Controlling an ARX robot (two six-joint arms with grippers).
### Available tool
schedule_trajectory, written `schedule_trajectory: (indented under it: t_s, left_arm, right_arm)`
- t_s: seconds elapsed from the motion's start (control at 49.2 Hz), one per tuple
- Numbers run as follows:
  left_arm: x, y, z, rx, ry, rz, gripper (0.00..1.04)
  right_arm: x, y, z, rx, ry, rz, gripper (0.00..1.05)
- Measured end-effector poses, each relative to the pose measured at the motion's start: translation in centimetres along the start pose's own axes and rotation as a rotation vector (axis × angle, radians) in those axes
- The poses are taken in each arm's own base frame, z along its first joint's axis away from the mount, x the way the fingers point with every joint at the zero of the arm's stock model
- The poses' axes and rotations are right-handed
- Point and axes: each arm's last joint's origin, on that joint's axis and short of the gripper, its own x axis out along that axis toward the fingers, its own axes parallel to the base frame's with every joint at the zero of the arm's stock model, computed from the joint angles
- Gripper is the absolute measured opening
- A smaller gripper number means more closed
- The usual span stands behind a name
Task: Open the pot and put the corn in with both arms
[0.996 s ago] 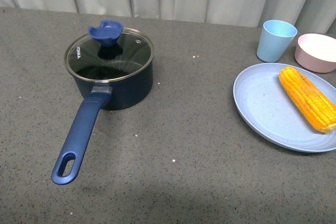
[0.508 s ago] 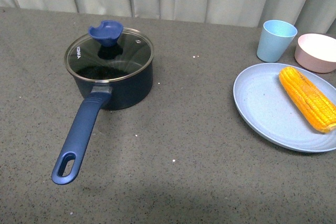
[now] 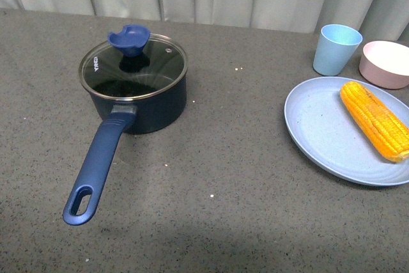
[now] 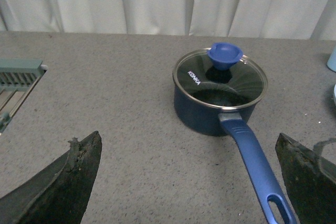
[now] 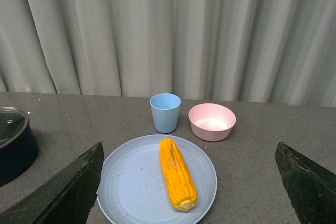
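The dark navy pot [image 3: 137,100] stands at the left of the table, shut under a glass lid [image 3: 133,66] with a blue knob [image 3: 128,38]; its long blue handle [image 3: 96,167] points toward me. The pot also shows in the left wrist view [image 4: 215,106]. The yellow-orange corn [image 3: 376,119] lies on a pale blue plate [image 3: 319,132] at the right, also in the right wrist view [image 5: 177,174]. My left gripper [image 4: 191,177] is open and empty, well short of the pot. My right gripper [image 5: 189,182] is open and empty, short of the corn. Neither arm shows in the front view.
A pale blue cup [image 3: 336,49] and a pink bowl [image 3: 385,63] stand behind the plate. A grey slatted rack [image 4: 18,85] lies at the edge of the left wrist view. Pale curtains hang behind the grey table.
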Motion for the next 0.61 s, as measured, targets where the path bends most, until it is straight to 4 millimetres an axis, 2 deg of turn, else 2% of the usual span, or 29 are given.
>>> schedule_trajectory:
  t_s: [0.244,0.427,0.61]
  left_arm:
    - [4.7,-1.3,1.9,-0.018,-0.043,-0.063,0.98]
    - [10.2,-3.0,3.1,-0.040,-0.043,-0.076,0.98]
    - [15.3,-4.5,3.3,-0.032,-0.007,-0.049,0.98]
  right_arm:
    - [0.0,0.0,0.0,0.000,0.000,0.000,0.96]
    - [0.0,0.0,0.0,0.000,0.000,0.000,0.96]
    - [0.0,0.0,0.0,0.000,0.000,0.000,0.96]
